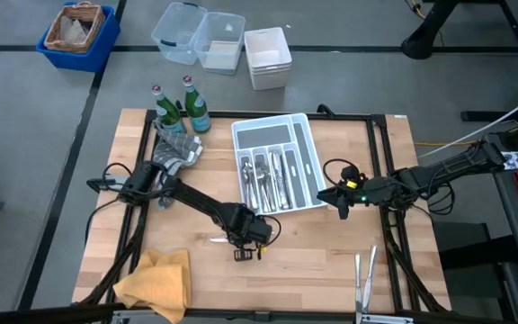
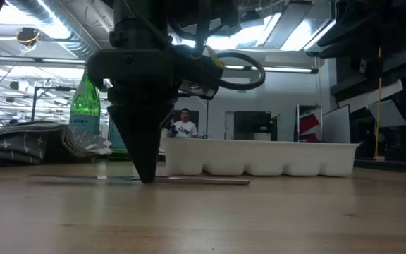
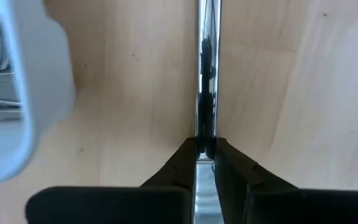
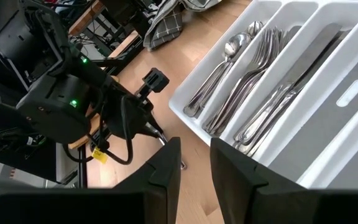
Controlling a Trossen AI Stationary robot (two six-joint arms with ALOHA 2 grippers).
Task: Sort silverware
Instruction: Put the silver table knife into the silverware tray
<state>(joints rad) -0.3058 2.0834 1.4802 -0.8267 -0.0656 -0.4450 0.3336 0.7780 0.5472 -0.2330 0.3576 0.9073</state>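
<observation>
left gripper [image 3: 205,149] pinches a knife [image 3: 207,74] flat on the table [image 1: 331,252]; right gripper [image 4: 194,163] spread beside the tray [image 1: 308,144]

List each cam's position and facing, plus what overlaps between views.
High: overhead, straight down; both arms, white tray.
Low: table height, level; left end effector on a flat utensil, tray behind.
Left wrist: down past its fingers shut on that utensil.
Right wrist: past the right end effector, open, toward tray and left arm.
Shared: the tray shows in all four.
</observation>
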